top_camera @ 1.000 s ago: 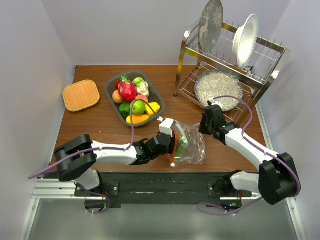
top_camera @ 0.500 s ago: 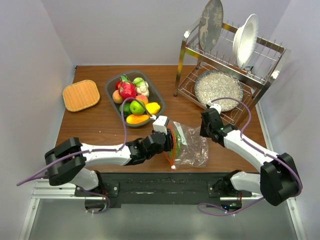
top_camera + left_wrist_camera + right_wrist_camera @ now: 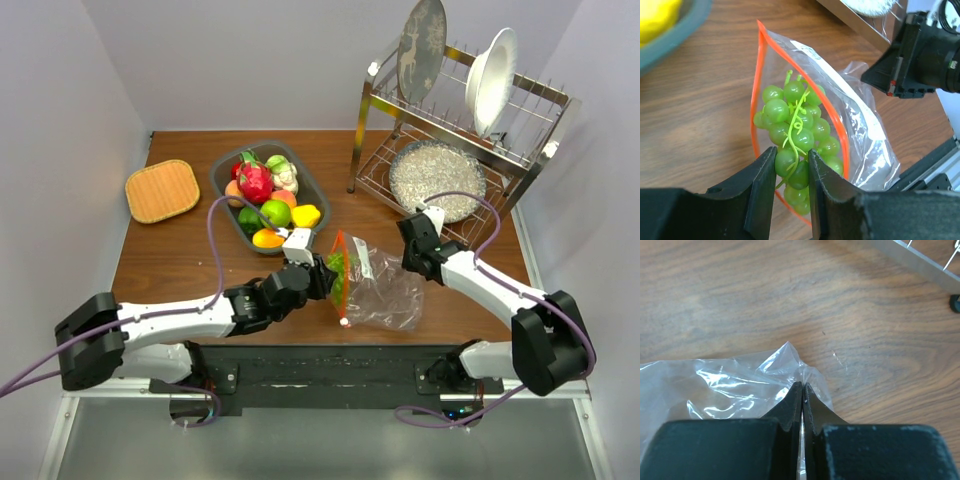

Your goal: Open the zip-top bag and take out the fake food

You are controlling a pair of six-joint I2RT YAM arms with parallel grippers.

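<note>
The zip-top bag (image 3: 385, 290) lies crinkled on the wooden table, its orange zip strip (image 3: 758, 90) standing open in a loop with the white slider (image 3: 344, 322) at the near end. The fake food in view is a bunch of green grapes (image 3: 795, 125) at the bag's open mouth, framed by the strip. My left gripper (image 3: 791, 155) is shut on the lower grapes of that bunch (image 3: 338, 265). My right gripper (image 3: 803, 386) is shut on the far corner of the clear plastic (image 3: 730, 385), and shows in the top view at the bag's right end (image 3: 408, 258).
A grey tub (image 3: 222, 180) of toy fruit stands just behind the left gripper. A woven mat (image 3: 162, 190) lies at the far left. A metal dish rack (image 3: 450, 130) with plates and a speckled bowl (image 3: 437, 178) fills the back right.
My left arm has drawn back to the left with the grapes, bringing them from inside the bag to its mouth. The zip strip now stands more upright. The right gripper keeps its hold.
</note>
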